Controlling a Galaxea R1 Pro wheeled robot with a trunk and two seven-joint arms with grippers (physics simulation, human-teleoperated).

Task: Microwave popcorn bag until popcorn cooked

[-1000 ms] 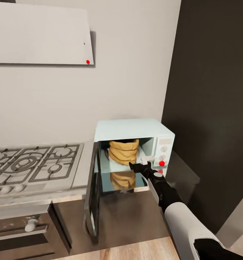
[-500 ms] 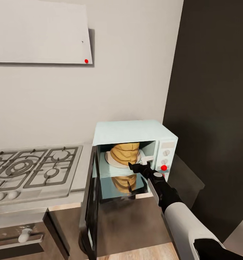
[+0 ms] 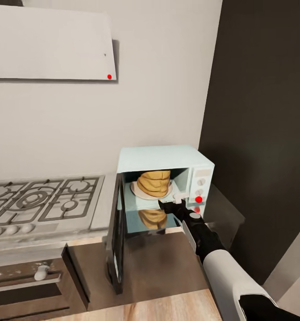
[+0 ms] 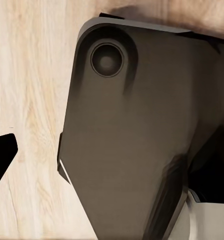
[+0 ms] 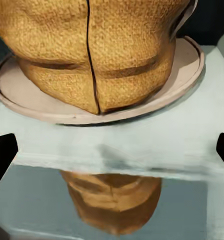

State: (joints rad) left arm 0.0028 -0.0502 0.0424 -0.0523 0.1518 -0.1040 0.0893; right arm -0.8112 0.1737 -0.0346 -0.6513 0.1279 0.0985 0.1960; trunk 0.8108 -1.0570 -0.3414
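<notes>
While the bag [image 3: 154, 182] already sits on the round plate [image 3: 139, 192] inside the microwave [image 3: 161, 159], the door [image 3: 116, 238] hangs wide open, so by my reading the loading step is done and the closing and heating are left. In the right wrist view the bag [image 5: 97, 55] stands straight ahead of the jaws, apart from them, upright on the plate [image 5: 142, 107] with its mirror image in the glossy surface nearer the jaws. The right gripper [image 3: 168, 206] hovers at the mouth of the cavity, just in front of the bag; its two dark fingertips [image 5: 3, 155] show at opposite edges of the wrist picture, so the jaws are spread and hold nothing. The control panel [image 3: 200, 184] with its knobs and a red marker lies just to the jaws' right side. Whether any popcorn has cooked cannot be told, since the sack's mouth is hidden. The left wrist view looks down on a dark part of the robot's body [image 4: 137, 135] over the wooden floor [image 4: 27, 100]; one dark fingertip shows at the edge, and I cannot tell how the left jaws stand. Beside the microwave, the hob [image 3: 38, 203] plays no part.
</notes>
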